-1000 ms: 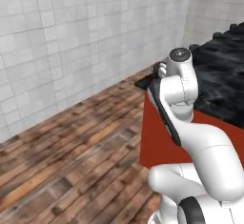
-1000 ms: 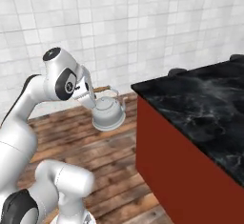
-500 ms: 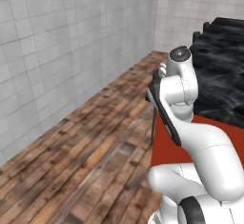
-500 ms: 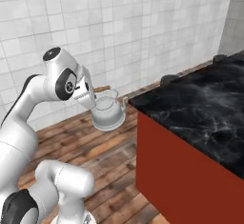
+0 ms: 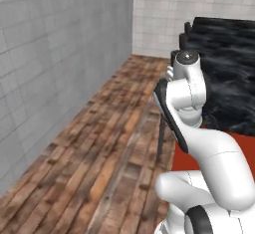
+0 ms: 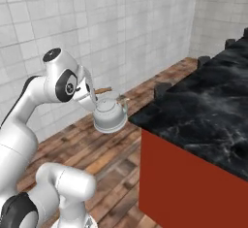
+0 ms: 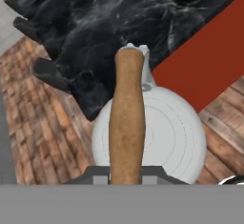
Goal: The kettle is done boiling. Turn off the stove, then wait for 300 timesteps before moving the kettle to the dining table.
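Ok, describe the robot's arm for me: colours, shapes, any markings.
The arm is glossy white, built of rounded tubular links with bulbous elbows. Dark joint bands separate the links, and round dark caps sit on the joints. A black strip runs along one link. No cables or lettering are visible.

gripper (image 7: 126,178) tips hidden under kettle (image 7: 162,137) handle; dining table (image 6: 203,105) cut off right.

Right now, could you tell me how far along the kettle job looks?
Done: the kettle is off the stove and lifted clear of any surface. In hand: the gripper is shut on the kettle's orange-brown handle, carrying it above the wooden floor, beside the corner of the dining table. Left: bringing it over the black marble top and setting it down. Whether the stove is off cannot be judged here.
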